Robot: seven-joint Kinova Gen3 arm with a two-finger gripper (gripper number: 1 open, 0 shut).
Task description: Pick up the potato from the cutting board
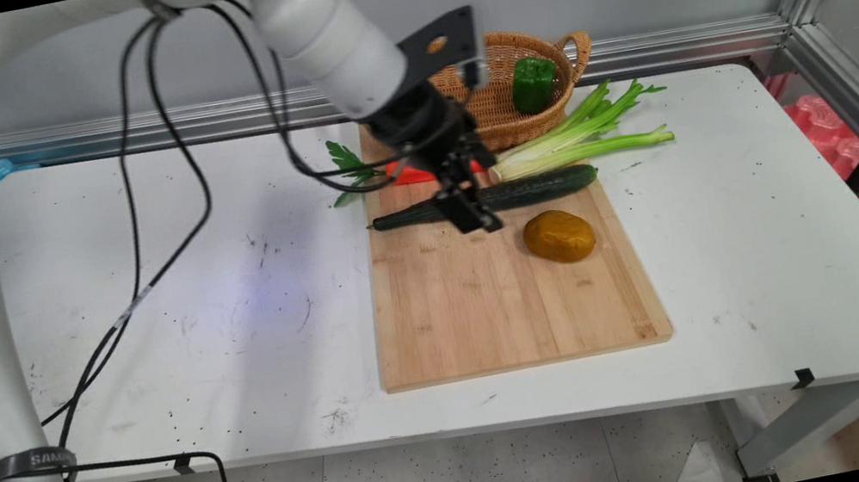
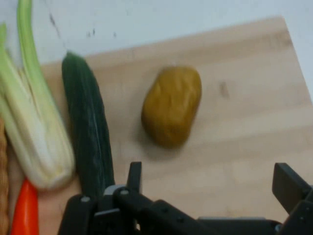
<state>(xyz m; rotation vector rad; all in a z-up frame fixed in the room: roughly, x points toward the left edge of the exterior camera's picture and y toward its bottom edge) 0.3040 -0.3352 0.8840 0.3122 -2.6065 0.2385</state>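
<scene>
A white desk (image 1: 147, 323) with scattered dark specks carries a wooden cutting board (image 1: 493, 309), a wicker basket (image 1: 498, 103) at its far edge, and celery (image 1: 587, 140) lying partly off the board.

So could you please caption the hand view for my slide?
Open gripper above a board with potato and cucumber.

Tool (image 1: 478, 215) tilted downward, fingers apart

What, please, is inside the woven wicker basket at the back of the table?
A green bell pepper sits inside the woven wicker basket. The arm and its black bracket cover the basket's left part, so anything lying there cannot be seen.
</scene>
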